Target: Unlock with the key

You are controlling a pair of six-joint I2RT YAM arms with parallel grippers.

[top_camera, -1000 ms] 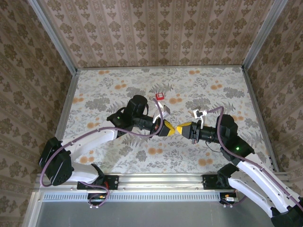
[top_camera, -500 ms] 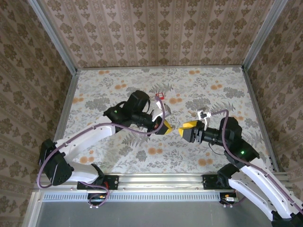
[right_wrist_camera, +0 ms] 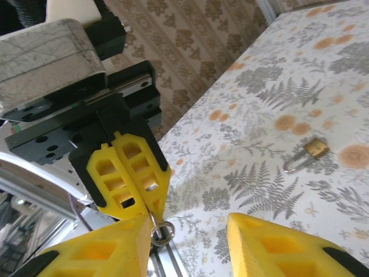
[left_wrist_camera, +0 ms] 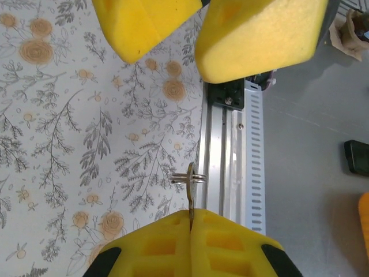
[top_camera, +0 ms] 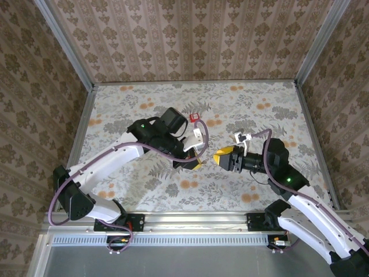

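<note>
**Inspector:** Presently, how far along is the unlocking?

**Surveyor:** Hardly begun, I judge. Left gripper (top_camera: pixel 195 163) jaws are clamped on the key (left_wrist_camera: pixel 190 193), held above the desk (top_camera: pixel 144 104). Right gripper (top_camera: pixel 219 158) jaws stand apart beside the key's ring, gripping nothing. The padlock (right_wrist_camera: pixel 307 153) lies apart on the desk, with no key inserted.

**Floral cloth** (top_camera: pixel 248 104): spread over the whole table. Patterned wallpaper (top_camera: pixel 190 40) is seen behind the cloth and on both its sides. An aluminium rail (top_camera: pixel 190 219) is fixed along its near edge. A small red item (top_camera: pixel 194 118) is laid on the cloth, near its middle.
</note>
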